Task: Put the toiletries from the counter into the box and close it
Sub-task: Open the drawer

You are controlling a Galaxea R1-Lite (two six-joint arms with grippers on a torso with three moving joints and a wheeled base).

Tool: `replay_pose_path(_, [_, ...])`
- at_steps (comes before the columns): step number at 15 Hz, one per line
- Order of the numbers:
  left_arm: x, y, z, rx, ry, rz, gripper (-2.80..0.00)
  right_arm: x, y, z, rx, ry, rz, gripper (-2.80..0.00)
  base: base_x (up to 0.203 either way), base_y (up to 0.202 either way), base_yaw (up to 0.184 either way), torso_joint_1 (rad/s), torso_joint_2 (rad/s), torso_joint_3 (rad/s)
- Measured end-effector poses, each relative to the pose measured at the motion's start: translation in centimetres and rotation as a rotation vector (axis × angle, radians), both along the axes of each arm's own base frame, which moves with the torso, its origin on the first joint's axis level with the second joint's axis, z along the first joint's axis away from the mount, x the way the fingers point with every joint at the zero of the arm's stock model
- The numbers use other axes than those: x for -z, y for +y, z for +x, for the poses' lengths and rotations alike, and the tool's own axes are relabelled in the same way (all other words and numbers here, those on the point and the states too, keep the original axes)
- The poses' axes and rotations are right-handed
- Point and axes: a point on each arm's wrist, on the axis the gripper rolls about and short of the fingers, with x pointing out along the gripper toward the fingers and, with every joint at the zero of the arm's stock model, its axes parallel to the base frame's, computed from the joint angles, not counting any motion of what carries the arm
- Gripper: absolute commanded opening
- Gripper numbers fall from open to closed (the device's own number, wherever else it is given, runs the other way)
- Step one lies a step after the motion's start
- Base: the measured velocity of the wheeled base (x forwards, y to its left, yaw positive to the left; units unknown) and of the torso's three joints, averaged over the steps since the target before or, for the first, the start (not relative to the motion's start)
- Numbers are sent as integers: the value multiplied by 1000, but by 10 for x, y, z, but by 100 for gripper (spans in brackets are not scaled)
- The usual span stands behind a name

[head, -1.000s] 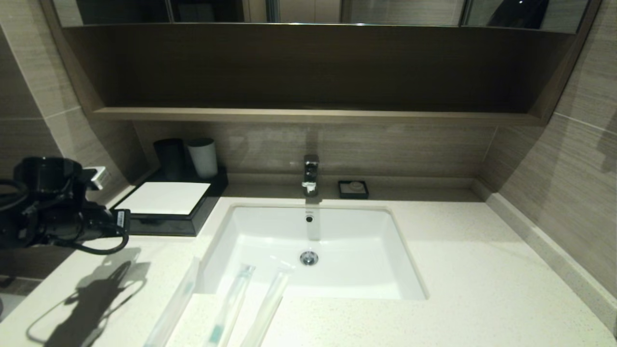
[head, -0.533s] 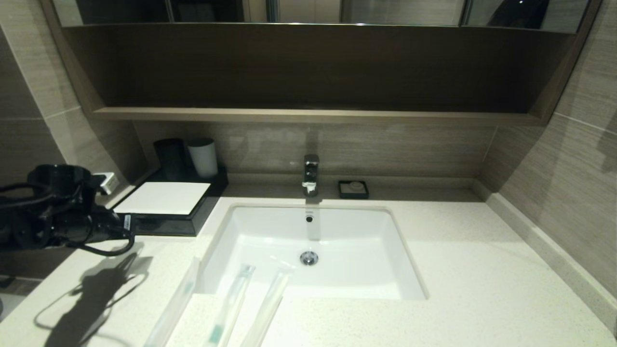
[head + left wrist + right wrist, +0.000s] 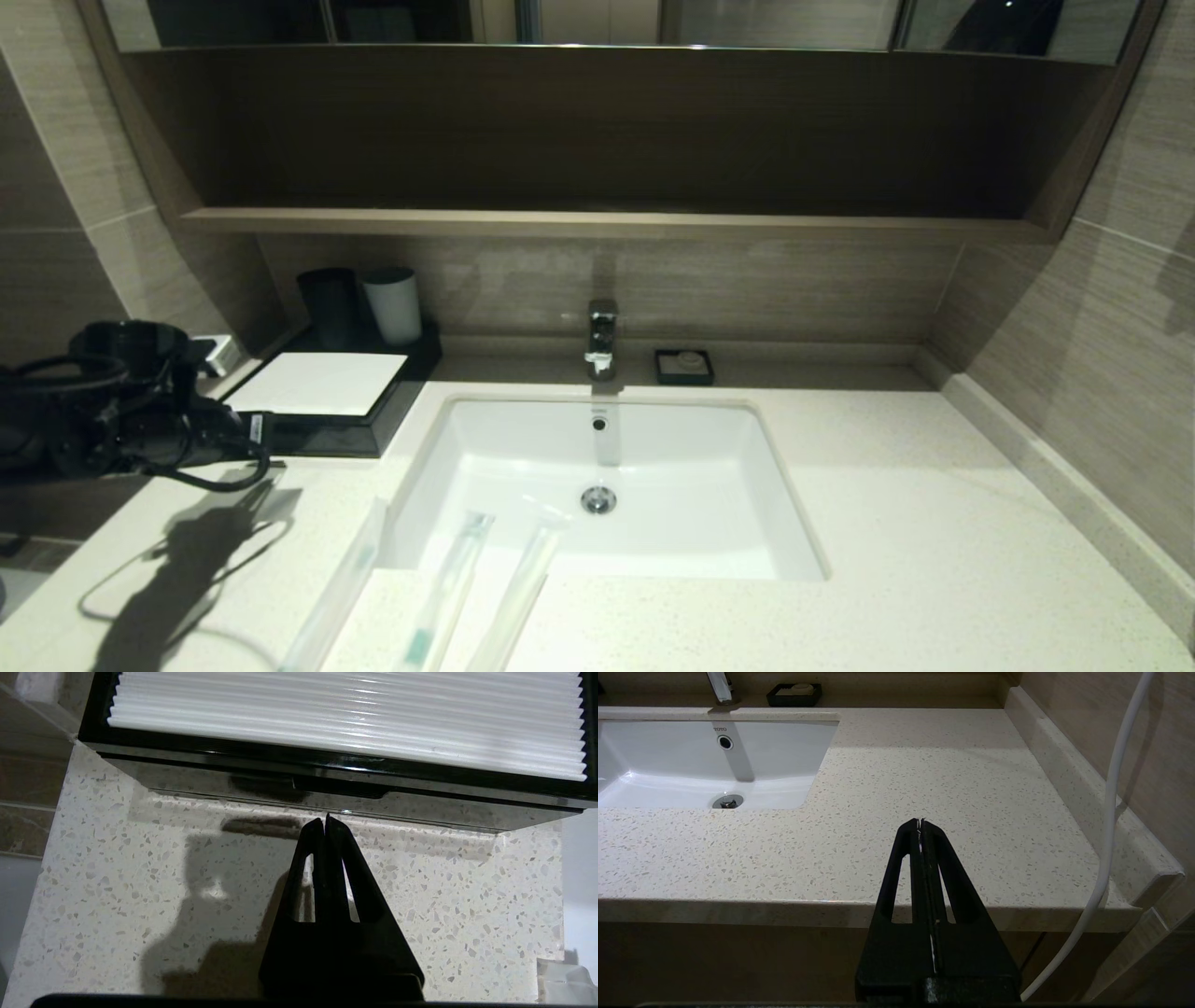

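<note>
The left gripper point(image 3: 324, 822), fingers pressed together and holding nothing, hovers over the tabletop point(image 3: 896, 523) just in front of the box's point(image 3: 322, 406) drawer face at the back left corner. The right gripper point(image 3: 921, 823), also closed and empty, hangs off the front right edge. Three packets point(image 3: 448, 588) lie at the front edge, reaching over the sink point(image 3: 709, 523) rim.

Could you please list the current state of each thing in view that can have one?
box: drawer shut, nothing inside yet.
toiletries: three wrapped packets lying on the counter at the front of the sink, untouched.
tap: no water running.
left gripper: shut, empty, tips pointing at the box's drawer front.
right gripper: shut, empty, parked off the counter's front edge.
</note>
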Motion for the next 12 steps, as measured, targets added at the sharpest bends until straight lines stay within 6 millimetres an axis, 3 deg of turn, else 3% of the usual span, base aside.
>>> replay_pose_path(12, [4, 3, 12, 7, -6, -2, -280, 0, 0, 0, 0, 0, 0, -280, 0, 0, 0, 0, 0, 0])
